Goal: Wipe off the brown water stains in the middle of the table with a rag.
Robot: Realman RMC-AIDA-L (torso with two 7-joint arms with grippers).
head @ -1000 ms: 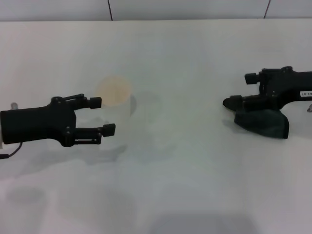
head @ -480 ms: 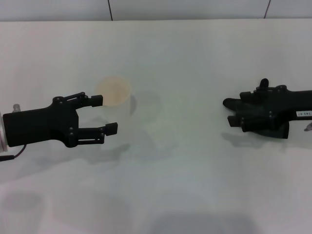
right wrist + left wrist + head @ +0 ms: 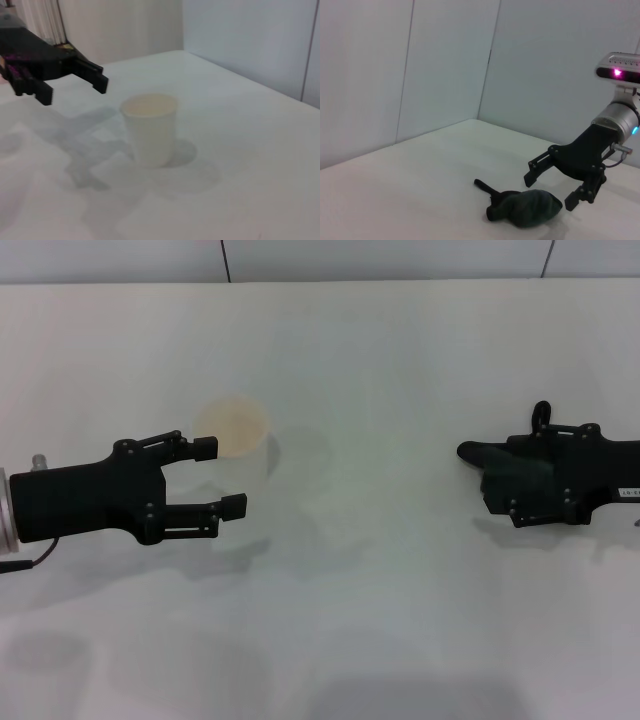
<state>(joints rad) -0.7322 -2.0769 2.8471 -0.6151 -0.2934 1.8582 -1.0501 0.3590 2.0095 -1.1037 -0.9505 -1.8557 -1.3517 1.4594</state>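
- Left gripper (image 3: pixel 222 476): fingers spread wide, beside upright cup (image 3: pixel 236 437).
- Right gripper (image 3: pixel 551 189): fingers spread, above rag (image 3: pixel 524 209) on table (image 3: pixel 380 370).

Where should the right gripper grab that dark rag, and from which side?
Judging by its pose, take the rag at its bunched middle from above: it lies in a low mound on the table, with a thin tail trailing off. The right gripper already hangs open above it.
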